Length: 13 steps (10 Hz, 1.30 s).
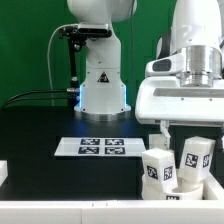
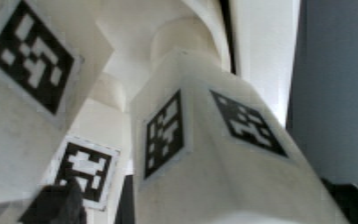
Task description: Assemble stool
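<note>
The stool's white tagged legs stand upright close together at the exterior view's lower right, one leg (image 1: 155, 168) on the left and a taller leg (image 1: 196, 157) to its right. Their feet meet a white base (image 1: 182, 186) that is cut off by the frame, so I cannot tell whether it is the seat. My gripper (image 1: 187, 138) hangs right above them, and one finger (image 1: 160, 130) shows beside the taller leg's top. In the wrist view a tagged leg (image 2: 220, 130) fills the space between my dark fingertips (image 2: 51, 205), which stand wide apart on either side of it. The gripper (image 2: 202, 208) looks open. Another tagged leg (image 2: 34, 60) stands beside it.
The marker board (image 1: 100, 148) lies flat on the black table in the middle. The arm's white base (image 1: 103, 88) stands behind it, with cables running off to the exterior view's left. A small white part (image 1: 3, 172) sits at the left edge.
</note>
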Tool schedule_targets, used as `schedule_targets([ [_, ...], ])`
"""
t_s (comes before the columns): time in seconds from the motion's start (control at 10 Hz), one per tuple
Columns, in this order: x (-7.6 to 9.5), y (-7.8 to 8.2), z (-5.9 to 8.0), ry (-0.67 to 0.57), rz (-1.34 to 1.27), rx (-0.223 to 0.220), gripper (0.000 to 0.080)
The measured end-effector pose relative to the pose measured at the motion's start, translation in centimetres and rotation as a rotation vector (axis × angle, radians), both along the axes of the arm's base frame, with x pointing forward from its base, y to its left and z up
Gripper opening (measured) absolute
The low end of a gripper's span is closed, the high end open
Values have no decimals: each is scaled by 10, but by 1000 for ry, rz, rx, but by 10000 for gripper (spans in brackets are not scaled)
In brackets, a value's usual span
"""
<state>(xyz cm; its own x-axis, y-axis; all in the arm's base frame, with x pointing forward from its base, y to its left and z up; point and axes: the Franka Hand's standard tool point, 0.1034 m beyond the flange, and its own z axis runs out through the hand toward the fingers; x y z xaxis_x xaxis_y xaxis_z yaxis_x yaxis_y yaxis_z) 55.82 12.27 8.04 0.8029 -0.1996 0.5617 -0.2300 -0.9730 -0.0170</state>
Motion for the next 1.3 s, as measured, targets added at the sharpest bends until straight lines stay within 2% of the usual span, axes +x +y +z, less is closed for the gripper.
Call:
schedule_targets([
  [0.4, 11, 2, 24, 141, -49, 102, 649],
  [0.6, 14, 4, 26, 274, -84, 163, 649],
  [0.7, 14, 7, 26, 361, -80, 173, 649],
  [0.8, 16, 2, 28, 406, -89, 188, 649],
  [1.0, 16, -1, 28, 410, -133, 208, 649],
  [1.1, 15, -5, 27, 418, -198, 237, 649],
  [1.2, 16, -9, 27, 410, -316, 311, 649],
  [1.3, 16, -12, 25, 406, -376, 352, 649],
])
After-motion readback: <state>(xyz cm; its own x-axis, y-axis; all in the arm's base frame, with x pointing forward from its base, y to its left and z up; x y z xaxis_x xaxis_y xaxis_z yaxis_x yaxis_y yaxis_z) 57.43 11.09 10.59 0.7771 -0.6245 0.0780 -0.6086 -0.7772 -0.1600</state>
